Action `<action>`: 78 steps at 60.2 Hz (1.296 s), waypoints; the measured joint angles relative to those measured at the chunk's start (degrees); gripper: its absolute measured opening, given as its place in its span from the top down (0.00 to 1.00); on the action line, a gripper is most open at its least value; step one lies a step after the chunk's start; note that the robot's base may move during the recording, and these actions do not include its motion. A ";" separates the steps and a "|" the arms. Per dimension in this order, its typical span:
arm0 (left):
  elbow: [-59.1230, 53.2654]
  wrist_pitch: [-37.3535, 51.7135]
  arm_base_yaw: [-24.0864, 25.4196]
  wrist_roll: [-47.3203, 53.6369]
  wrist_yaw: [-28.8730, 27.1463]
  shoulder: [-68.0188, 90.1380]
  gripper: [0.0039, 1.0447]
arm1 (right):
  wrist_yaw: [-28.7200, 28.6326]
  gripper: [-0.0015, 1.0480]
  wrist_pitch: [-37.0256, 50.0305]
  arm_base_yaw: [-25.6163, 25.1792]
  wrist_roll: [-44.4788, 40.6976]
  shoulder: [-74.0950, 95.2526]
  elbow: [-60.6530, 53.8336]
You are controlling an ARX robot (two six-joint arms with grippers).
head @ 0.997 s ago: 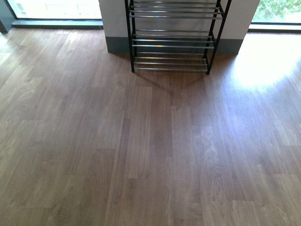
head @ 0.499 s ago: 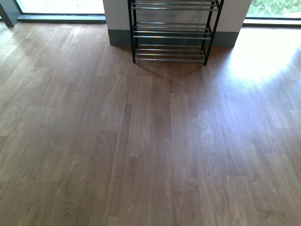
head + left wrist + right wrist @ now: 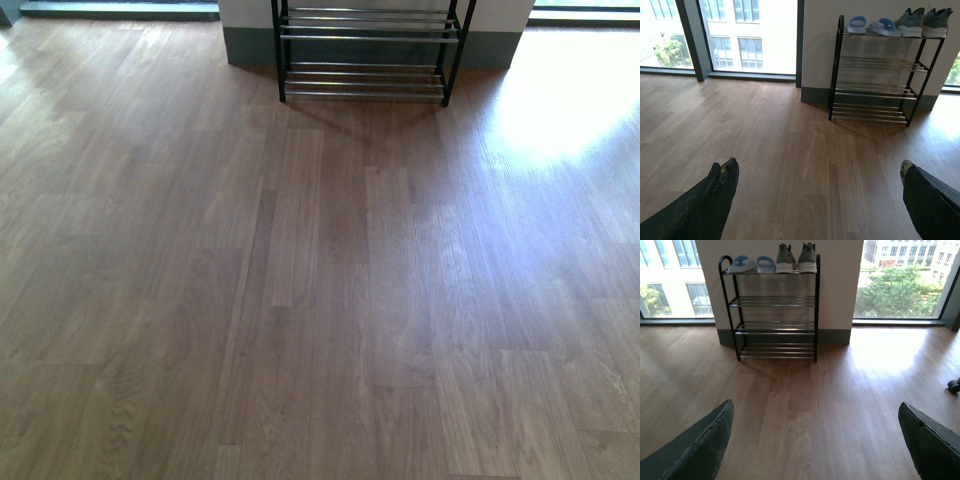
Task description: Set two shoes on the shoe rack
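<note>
While both grippers (image 3: 815, 195) (image 3: 815, 440) gape empty, sneakers (image 3: 796, 258) and slides (image 3: 751, 264) top the rack (image 3: 772, 315), no lettering readable.

Grey sneakers (image 3: 796, 259) & blue slides (image 3: 751, 264) atop black rack (image 3: 774, 315).

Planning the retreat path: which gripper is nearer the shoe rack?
Probably left: the shoe rack looks slightly larger in its view. The left gripper stands off to the rack's left; the right gripper faces it nearly squarely.
</note>
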 joint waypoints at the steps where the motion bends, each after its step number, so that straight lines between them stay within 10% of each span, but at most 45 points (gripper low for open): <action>1: 0.00 0.00 0.00 0.00 0.00 0.00 0.09 | 0.00 0.09 0.00 0.00 0.02 0.00 0.00; 78: 0.00 0.00 0.00 0.02 0.00 0.00 0.09 | 0.02 0.09 -0.04 0.00 0.02 0.00 0.00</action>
